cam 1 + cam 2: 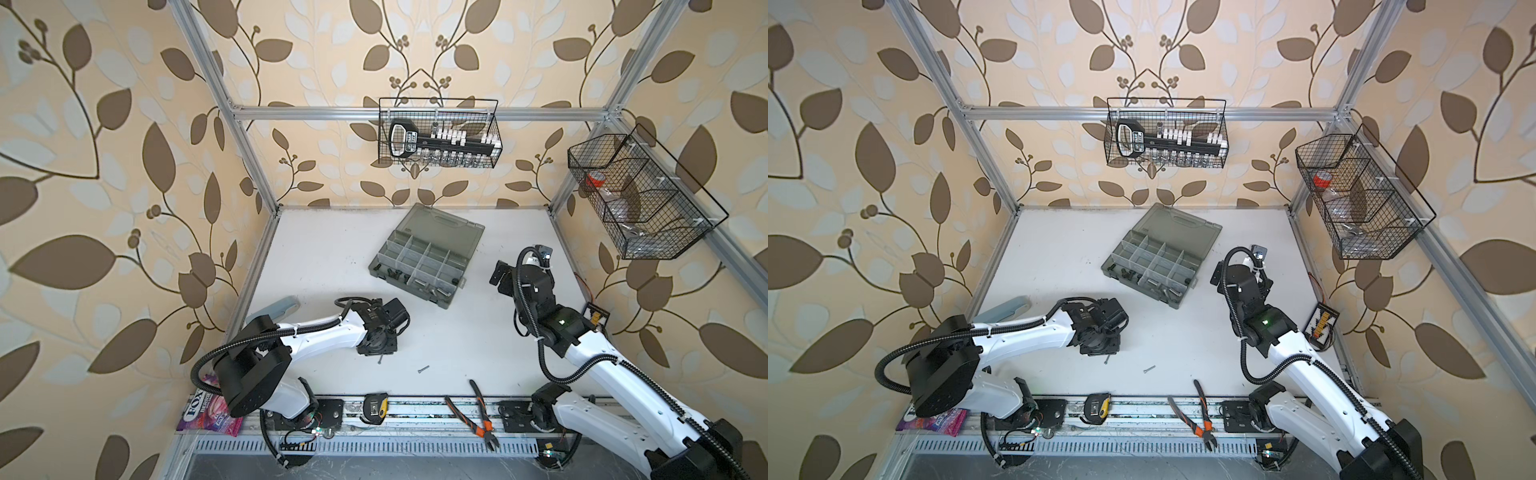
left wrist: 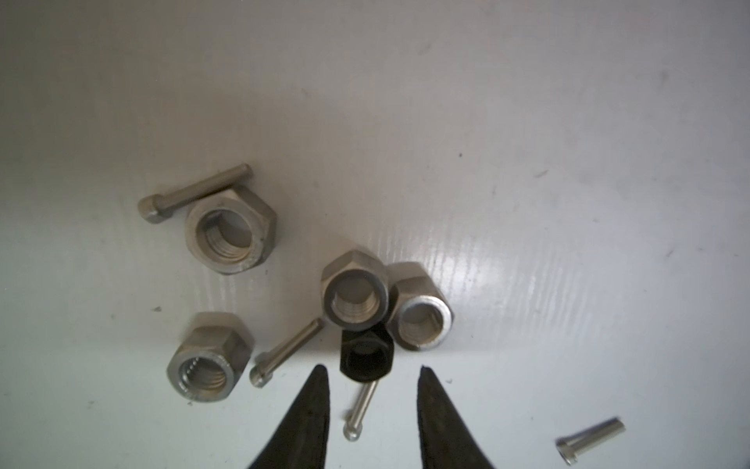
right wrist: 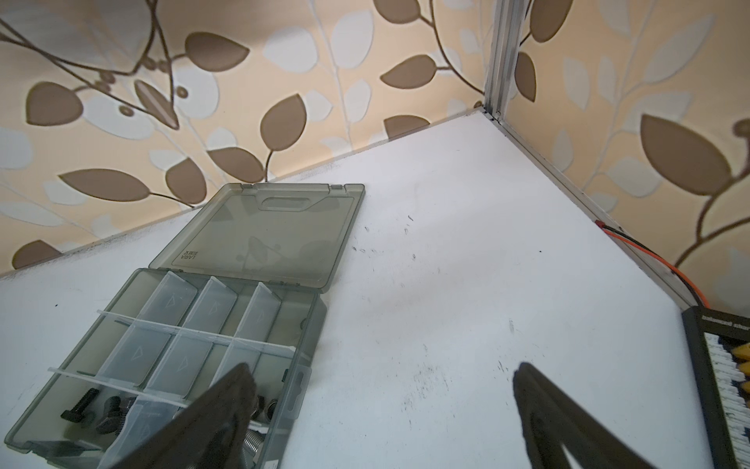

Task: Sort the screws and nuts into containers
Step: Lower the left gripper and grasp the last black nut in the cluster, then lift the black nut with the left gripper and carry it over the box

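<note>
In the left wrist view several silver nuts (image 2: 230, 229) and one black nut (image 2: 366, 357) lie on the white table among thin silver screws (image 2: 286, 351). My left gripper (image 2: 372, 366) hangs open just over them. One thin screw (image 2: 360, 410) lies loose between its fingers (image 2: 312, 414), touching neither. In both top views this gripper (image 1: 376, 351) points straight down near the table's front. The grey organiser's containers (image 1: 419, 266) hold black bolts (image 3: 93, 410) and silver bolts (image 1: 436, 286). My right gripper (image 3: 383, 377) stands wide open and empty beside the box (image 1: 500, 274).
Another loose screw (image 1: 423, 369) lies right of the left gripper. Orange-handled pliers (image 1: 478, 411) and a tape measure (image 1: 376, 408) rest on the front rail. Black wire baskets (image 1: 438, 133) (image 1: 640, 195) hang on the walls. A charger board (image 1: 721, 318) sits at the right edge.
</note>
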Tool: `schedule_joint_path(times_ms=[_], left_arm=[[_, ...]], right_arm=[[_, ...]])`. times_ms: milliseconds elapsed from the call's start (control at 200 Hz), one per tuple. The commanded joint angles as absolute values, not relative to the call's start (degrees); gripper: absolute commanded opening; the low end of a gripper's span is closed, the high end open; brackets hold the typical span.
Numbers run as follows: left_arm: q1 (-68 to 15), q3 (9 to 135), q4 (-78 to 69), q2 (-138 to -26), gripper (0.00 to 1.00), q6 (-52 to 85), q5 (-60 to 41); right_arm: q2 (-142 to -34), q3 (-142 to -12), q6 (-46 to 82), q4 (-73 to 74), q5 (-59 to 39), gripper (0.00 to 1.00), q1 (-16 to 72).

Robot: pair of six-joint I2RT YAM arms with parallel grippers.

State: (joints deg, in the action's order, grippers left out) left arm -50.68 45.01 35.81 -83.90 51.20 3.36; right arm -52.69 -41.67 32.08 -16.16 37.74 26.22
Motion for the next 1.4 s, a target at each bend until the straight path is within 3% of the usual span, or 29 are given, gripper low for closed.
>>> schedule_joint_path(times_ms=[0,915,1395], left_arm=[[-51.15,45.44,36.83,-84.58,0.38,50.8,3.55],[-51.15,46.86,35.11,-88.31,0.34,50.58,4.12],[-51.15,48.57,36.64,-87.11,0.23,50.33,6.65]], right_arm=[[-52.8,-41.92,31.64,-16.17,38.32,1.0,26.09],[-51.64,-41.58,31.48,-16.04,39.19,1.0,26.09],[-51.5,-41.15,31.54,-16.35,39.02,1.0,26.1]])
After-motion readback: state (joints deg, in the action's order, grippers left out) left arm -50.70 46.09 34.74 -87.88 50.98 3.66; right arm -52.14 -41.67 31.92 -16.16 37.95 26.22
